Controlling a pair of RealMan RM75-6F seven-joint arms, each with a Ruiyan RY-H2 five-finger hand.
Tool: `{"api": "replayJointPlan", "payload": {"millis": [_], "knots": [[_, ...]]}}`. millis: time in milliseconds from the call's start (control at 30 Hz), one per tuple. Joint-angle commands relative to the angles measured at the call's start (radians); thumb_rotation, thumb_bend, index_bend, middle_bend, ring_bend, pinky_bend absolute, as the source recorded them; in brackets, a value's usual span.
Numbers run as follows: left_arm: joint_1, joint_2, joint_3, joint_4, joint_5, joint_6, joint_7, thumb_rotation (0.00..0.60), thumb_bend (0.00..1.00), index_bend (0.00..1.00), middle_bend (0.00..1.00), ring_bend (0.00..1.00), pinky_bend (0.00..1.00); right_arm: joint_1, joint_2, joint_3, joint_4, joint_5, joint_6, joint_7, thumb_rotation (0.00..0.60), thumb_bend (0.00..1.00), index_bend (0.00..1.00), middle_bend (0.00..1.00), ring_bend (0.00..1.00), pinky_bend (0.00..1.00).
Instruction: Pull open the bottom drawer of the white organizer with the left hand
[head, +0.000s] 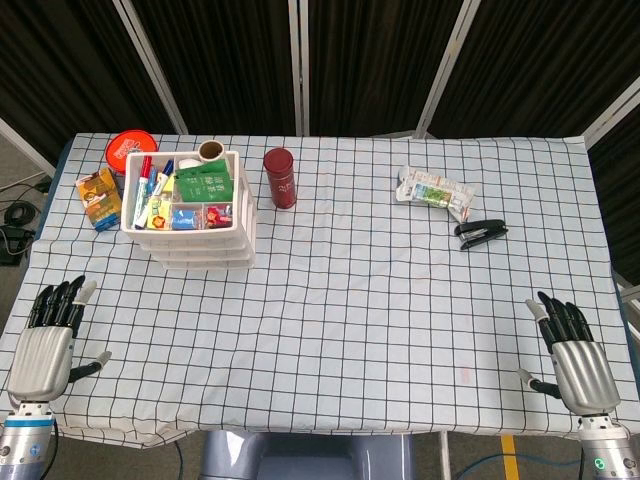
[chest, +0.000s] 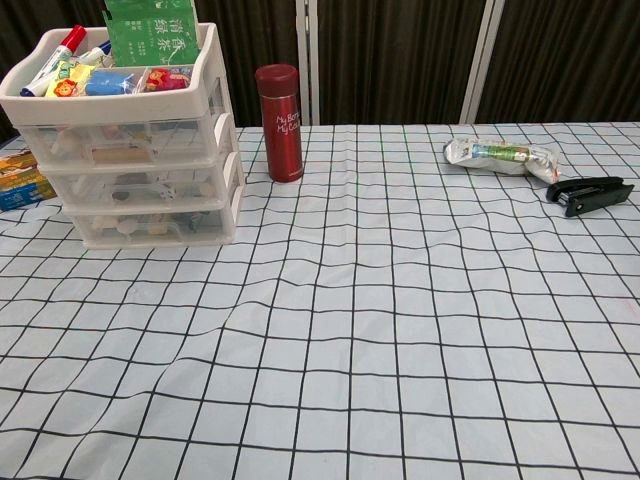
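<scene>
The white organizer (head: 192, 215) is standing at the table's far left in the head view, beside a red flask (head: 280, 178). The left hand (head: 48, 340) and right hand (head: 575, 355) are hovering near the front edge, fingers released and holding nothing. In the chest view, its bottom drawer (chest: 150, 224) is sitting fully closed.

The left hand (head: 45, 345) is showing at the lower left of the head view, back upward, fingers stretched forward and slightly apart, thumb jutting to the side, holding nothing. The right hand (head: 575, 360) is mirroring it at the lower right, fingers extended, thumb out, empty. The chest view is showing neither hand.
</scene>
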Motion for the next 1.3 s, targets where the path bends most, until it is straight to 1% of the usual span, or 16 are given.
{"api": "replayJointPlan", "payload": {"millis": [33,400,533,567,600,633,667,700,733,833,867,933,1000,1033,1100,1300], "knots": [[-0.004,-0.004,-0.005,0.004,-0.012,-0.009,0.004,0.6,0.09,0.0,0.0,0.0,0.0,0.0,0.0,0.0,-0.001,-0.001,0.001,0.0,0.6,0.03,0.03,0.0,0.0,0.0],[-0.013,-0.008,-0.016,0.009,-0.037,-0.028,-0.001,0.6,0.1,0.0,0.0,0.0,0.0,-0.002,0.004,0.001,-0.006,-0.005,0.007,0.006,0.6,0.03,0.03,0.0,0.0,0.0],[-0.022,-0.009,-0.02,0.009,-0.056,-0.052,-0.014,0.6,0.12,0.0,0.0,0.0,0.0,-0.004,0.008,0.004,-0.008,-0.002,0.009,0.012,0.6,0.03,0.03,0.0,0.0,0.0],[-0.025,-0.01,-0.022,0.009,-0.063,-0.06,-0.02,0.6,0.12,0.0,0.01,0.02,0.02,-0.004,0.009,0.004,-0.009,-0.002,0.01,0.014,0.6,0.03,0.03,0.0,0.0,0.0],[-0.03,-0.014,-0.027,0.01,-0.075,-0.072,-0.034,0.6,0.13,0.0,0.08,0.11,0.09,-0.005,0.01,0.004,-0.01,-0.003,0.011,0.017,0.6,0.03,0.03,0.0,0.0,0.0],[-0.034,-0.019,-0.032,0.011,-0.083,-0.079,-0.046,0.6,0.15,0.0,0.2,0.22,0.2,-0.005,0.011,0.004,-0.011,-0.004,0.012,0.018,0.6,0.03,0.03,0.0,0.0,0.0],[-0.041,-0.029,-0.043,0.018,-0.099,-0.088,-0.064,0.6,0.17,0.0,0.35,0.36,0.32,-0.005,0.013,0.004,-0.011,-0.005,0.013,0.021,0.6,0.03,0.03,0.0,0.0,0.0],[-0.045,-0.038,-0.052,0.022,-0.113,-0.094,-0.076,0.6,0.19,0.0,0.52,0.51,0.44,-0.005,0.014,0.003,-0.012,-0.006,0.012,0.023,0.6,0.03,0.03,0.0,0.0,0.0],[-0.052,-0.051,-0.061,0.024,-0.129,-0.106,-0.096,0.6,0.2,0.0,0.63,0.61,0.51,-0.005,0.015,0.003,-0.012,-0.005,0.011,0.025,0.6,0.03,0.03,0.0,0.0,0.0],[-0.081,-0.085,-0.084,0.045,-0.177,-0.165,-0.167,0.6,0.25,0.0,0.8,0.76,0.62,-0.004,0.019,0.004,-0.012,0.001,0.006,0.032,0.6,0.03,0.03,0.0,0.0,0.0],[-0.086,-0.091,-0.088,0.05,-0.185,-0.176,-0.179,0.6,0.26,0.0,0.83,0.79,0.65,-0.005,0.019,0.004,-0.013,0.001,0.006,0.033,0.6,0.03,0.03,0.0,0.0,0.0],[-0.106,-0.117,-0.109,0.065,-0.223,-0.212,-0.219,0.6,0.31,0.01,0.91,0.87,0.73,-0.005,0.022,0.004,-0.015,-0.002,0.009,0.039,0.6,0.03,0.03,0.0,0.0,0.0],[-0.119,-0.134,-0.125,0.075,-0.257,-0.235,-0.238,0.6,0.34,0.02,0.94,0.9,0.78,-0.005,0.024,0.004,-0.016,-0.003,0.009,0.043,0.6,0.03,0.03,0.0,0.0,0.0],[-0.129,-0.145,-0.137,0.077,-0.29,-0.258,-0.252,0.6,0.35,0.03,0.95,0.91,0.79,-0.005,0.025,0.004,-0.017,-0.002,0.008,0.045,0.6,0.03,0.03,0.0,0.0,0.0],[-0.161,-0.152,-0.168,0.077,-0.38,-0.34,-0.284,0.6,0.36,0.04,0.95,0.92,0.8,-0.004,0.031,0.004,-0.019,-0.001,0.004,0.053,0.6,0.03,0.03,0.0,0.0,0.0],[-0.226,-0.112,-0.199,0.045,-0.546,-0.538,-0.353,0.6,0.39,0.05,0.95,0.92,0.81,-0.005,0.04,0.004,-0.023,-0.006,0.009,0.071,0.6,0.03,0.03,0.0,0.0,0.0]]}}
